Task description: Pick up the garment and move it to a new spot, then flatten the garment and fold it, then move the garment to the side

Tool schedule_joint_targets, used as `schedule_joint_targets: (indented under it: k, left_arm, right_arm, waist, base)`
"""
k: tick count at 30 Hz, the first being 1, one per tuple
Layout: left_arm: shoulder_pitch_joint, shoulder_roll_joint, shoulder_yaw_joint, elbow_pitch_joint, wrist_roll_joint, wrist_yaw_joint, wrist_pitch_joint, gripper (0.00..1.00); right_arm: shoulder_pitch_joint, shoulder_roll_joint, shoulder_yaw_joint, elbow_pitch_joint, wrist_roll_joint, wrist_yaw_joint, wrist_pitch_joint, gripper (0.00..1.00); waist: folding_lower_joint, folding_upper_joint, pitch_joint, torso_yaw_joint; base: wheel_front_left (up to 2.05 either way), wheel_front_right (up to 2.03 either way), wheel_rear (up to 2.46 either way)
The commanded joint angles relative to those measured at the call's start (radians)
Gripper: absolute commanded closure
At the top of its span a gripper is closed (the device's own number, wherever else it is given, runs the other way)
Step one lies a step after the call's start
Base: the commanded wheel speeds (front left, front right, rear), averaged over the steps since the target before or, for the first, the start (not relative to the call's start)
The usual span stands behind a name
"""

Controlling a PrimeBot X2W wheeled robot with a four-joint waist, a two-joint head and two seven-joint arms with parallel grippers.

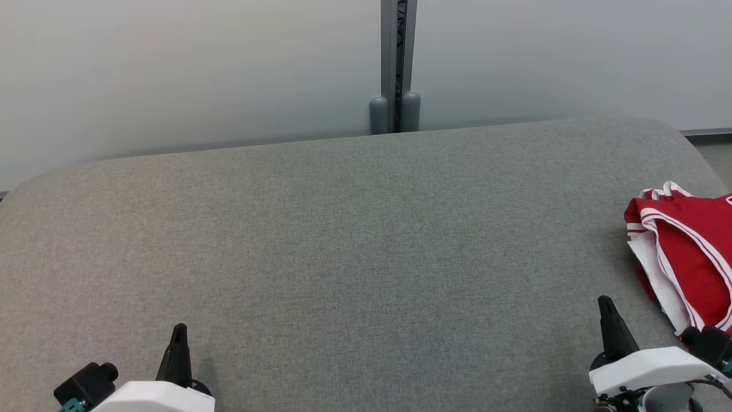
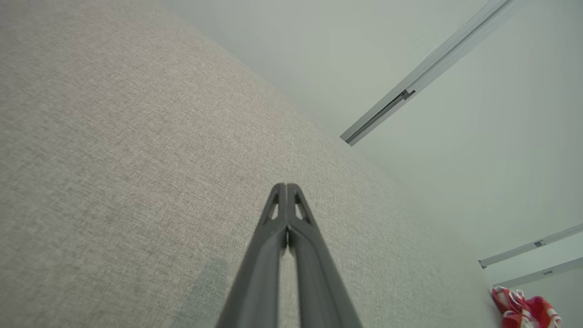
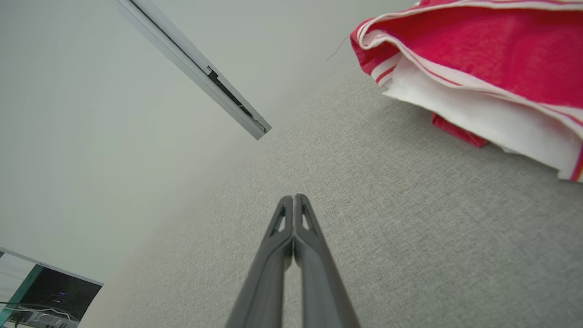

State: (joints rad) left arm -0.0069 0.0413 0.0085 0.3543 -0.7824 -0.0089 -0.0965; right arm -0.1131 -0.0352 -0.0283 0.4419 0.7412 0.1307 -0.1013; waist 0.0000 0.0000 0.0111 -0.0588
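Garment [image 1: 689, 257], red with white stripes and a white inner layer, lies bunched at the counter's [image 1: 343, 229] right edge, running out of the head view. At the counter's near-left corner the left gripper [image 1: 179, 333] points across the surface, its fingers pressed together on nothing. Behind the counter's far edge, at mid-width, stands a grey post [image 1: 398, 57]. At the counter's near right, the right gripper [image 1: 605, 304] has its fingers clenched empty too, near the garment but apart from it.
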Motion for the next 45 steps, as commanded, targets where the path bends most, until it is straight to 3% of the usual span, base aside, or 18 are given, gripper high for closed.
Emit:
schedule_joint_targets:
  k: [1, 45]
  left_arm:
    - [-0.030, 0.006, 0.010, -0.019, -0.046, -0.011, 0.010, 1.00]
    - [-0.078, 0.009, 0.069, -0.076, -0.514, -0.079, 0.131, 1.00]
  right_arm:
    - [-0.009, -0.009, -0.009, -0.023, 0.048, 0.000, 0.013, 1.00]
    - [0.000, -0.015, -0.055, -0.131, 0.540, 0.000, 0.136, 1.00]
  waist:
    - [0.0000, 0.0000, 0.000, 0.001]
    - [0.0000, 0.0000, -0.004, 0.030]
  base:
    - [0.00, 0.00, 0.00]
    - [0.00, 0.00, 0.00]
